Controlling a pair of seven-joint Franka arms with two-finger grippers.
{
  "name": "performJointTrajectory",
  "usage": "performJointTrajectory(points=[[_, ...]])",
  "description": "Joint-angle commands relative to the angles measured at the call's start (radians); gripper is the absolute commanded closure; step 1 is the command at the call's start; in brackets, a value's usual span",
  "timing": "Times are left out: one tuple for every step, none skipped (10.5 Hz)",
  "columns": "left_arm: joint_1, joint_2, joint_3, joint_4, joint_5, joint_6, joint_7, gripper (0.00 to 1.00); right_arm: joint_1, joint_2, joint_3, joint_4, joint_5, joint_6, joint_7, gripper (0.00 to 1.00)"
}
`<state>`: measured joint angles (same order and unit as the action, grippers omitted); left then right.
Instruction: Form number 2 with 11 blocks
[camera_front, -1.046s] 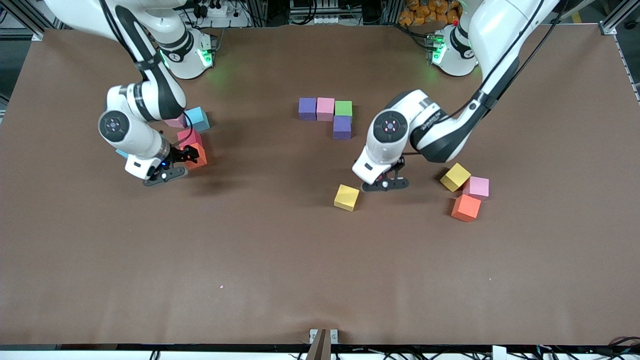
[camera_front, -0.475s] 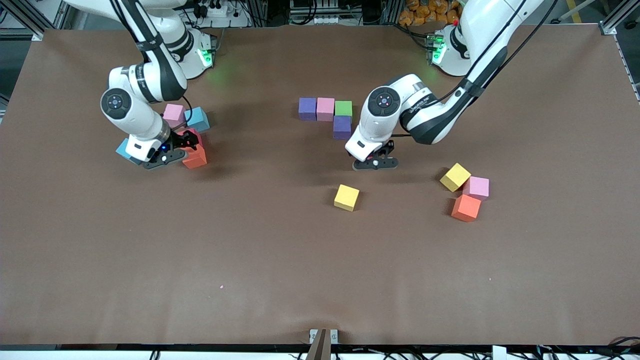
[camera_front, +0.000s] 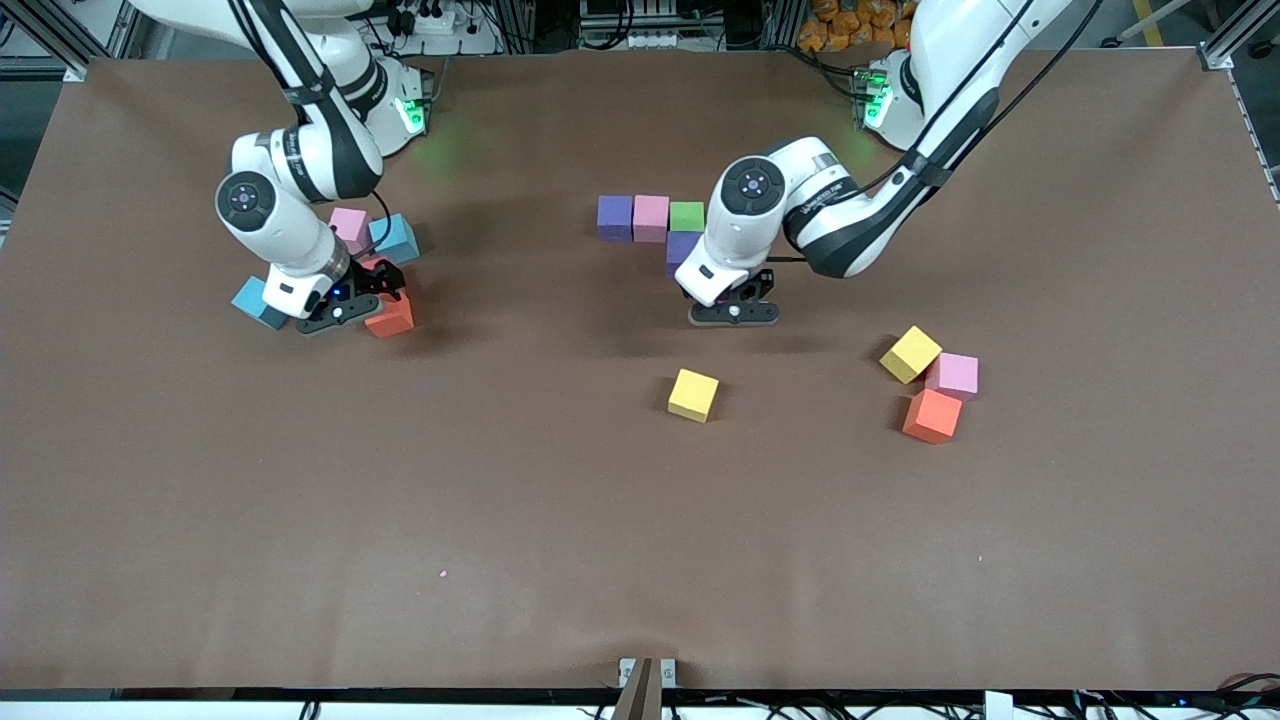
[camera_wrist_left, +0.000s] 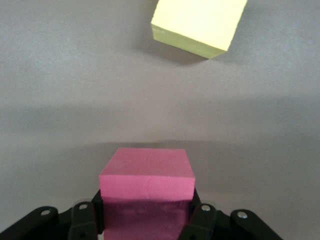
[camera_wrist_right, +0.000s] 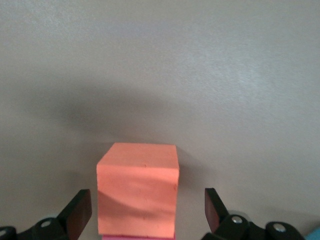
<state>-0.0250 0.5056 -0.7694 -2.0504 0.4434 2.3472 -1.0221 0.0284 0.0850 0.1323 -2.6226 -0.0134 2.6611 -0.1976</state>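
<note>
Four blocks stand joined: purple (camera_front: 614, 217), pink (camera_front: 650, 217) and green (camera_front: 687, 215) in a row, with a second purple block (camera_front: 681, 247) beside the green one, nearer the front camera, partly hidden by my left hand. My left gripper (camera_front: 743, 292) (camera_wrist_left: 146, 216) hangs just by that purple block, shut on a deep pink block (camera_wrist_left: 146, 177). A loose yellow block (camera_front: 693, 394) (camera_wrist_left: 199, 22) lies nearer the front camera. My right gripper (camera_front: 383, 290) (camera_wrist_right: 147, 210) is open, its fingers either side of an orange block (camera_front: 391, 318) (camera_wrist_right: 137, 192) without touching it.
By the orange block lie a red block (camera_front: 383, 268), a pink block (camera_front: 350, 224) and two light blue blocks (camera_front: 396, 237) (camera_front: 257, 300). Toward the left arm's end a yellow (camera_front: 910, 353), a pink (camera_front: 956, 374) and an orange block (camera_front: 931, 415) sit clustered.
My left gripper has carried the deep pink block away from the loose yellow block toward the joined blocks. My right hand has shifted slightly toward its base and stays open around the orange block.
</note>
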Motion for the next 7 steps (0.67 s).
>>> performJointTrajectory(points=[[-0.012, 0.053, -0.001, 0.041, 0.075, 0.004, -0.03, 0.48, 0.004, 0.027, 0.001, -0.01, -0.003, 0.036, -0.002, 0.0], [-0.033, 0.069, 0.001, 0.061, 0.077, 0.004, -0.055, 0.48, 0.004, 0.033, 0.001, -0.01, -0.003, 0.037, -0.002, 0.0], [-0.056, 0.097, 0.004, 0.085, 0.077, 0.004, -0.079, 0.48, 0.004, 0.042, 0.0, -0.01, -0.003, 0.045, -0.002, 0.0], [-0.058, 0.106, 0.008, 0.087, 0.08, 0.004, -0.087, 0.48, 0.004, 0.051, 0.0, -0.01, -0.003, 0.052, -0.002, 0.0], [-0.056, 0.111, 0.01, 0.087, 0.08, 0.004, -0.11, 0.48, 0.004, 0.052, 0.001, -0.008, -0.003, 0.052, 0.0, 0.0], [-0.059, 0.122, 0.012, 0.088, 0.081, 0.004, -0.139, 0.48, 0.004, 0.055, 0.001, -0.008, -0.002, 0.052, 0.0, 0.0], [-0.065, 0.123, 0.013, 0.087, 0.083, 0.004, -0.139, 0.47, 0.004, 0.061, 0.001, -0.008, 0.001, 0.052, 0.0, 0.0]])
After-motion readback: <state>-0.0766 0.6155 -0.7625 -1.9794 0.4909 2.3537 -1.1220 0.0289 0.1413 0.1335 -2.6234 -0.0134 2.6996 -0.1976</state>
